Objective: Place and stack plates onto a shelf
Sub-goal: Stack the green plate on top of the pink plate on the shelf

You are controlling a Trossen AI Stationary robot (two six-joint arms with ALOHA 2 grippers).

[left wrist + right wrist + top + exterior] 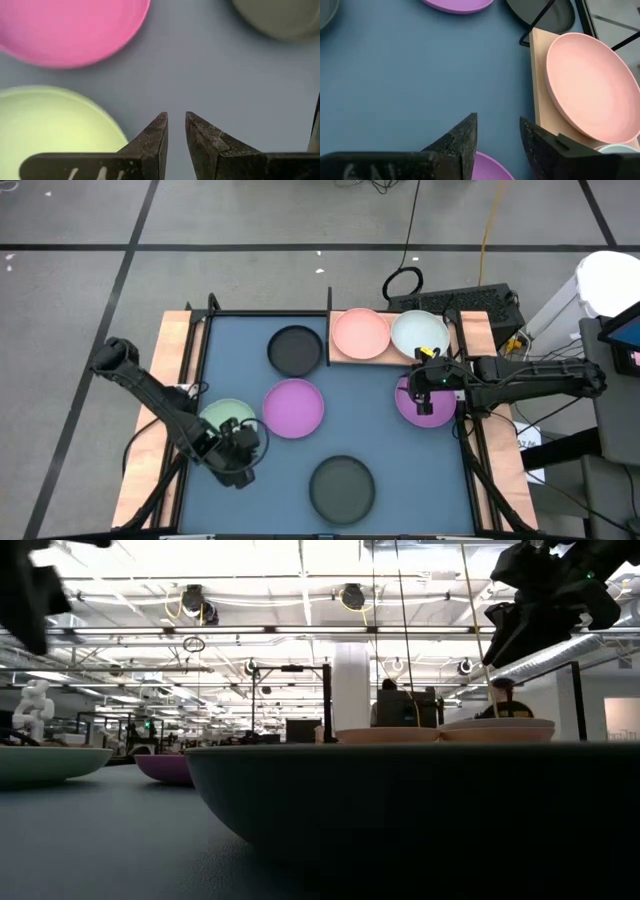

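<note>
The wooden shelf (342,355) lies at the mat's far edge and carries a pink plate (360,333) and a pale blue-white plate (420,332) side by side. On the blue mat rest two purple plates (293,407) (430,412), two black plates (296,350) (341,488) and a pale green plate (225,417). A second pink plate does not show. My right gripper (498,125) is open and hovers above the right purple plate's (490,167) far rim, next to the shelf (540,100). My left gripper (176,119) hangs over bare mat beside the left pale green plate (50,130), its fingers a narrow gap apart.
A black frame (330,305) edges the mat, with wooden strips at both sides. A keyboard (470,302) and cables lie beyond the far right corner. In the low view the near black plate (420,810) fills the foreground. Bare mat lies between the plates.
</note>
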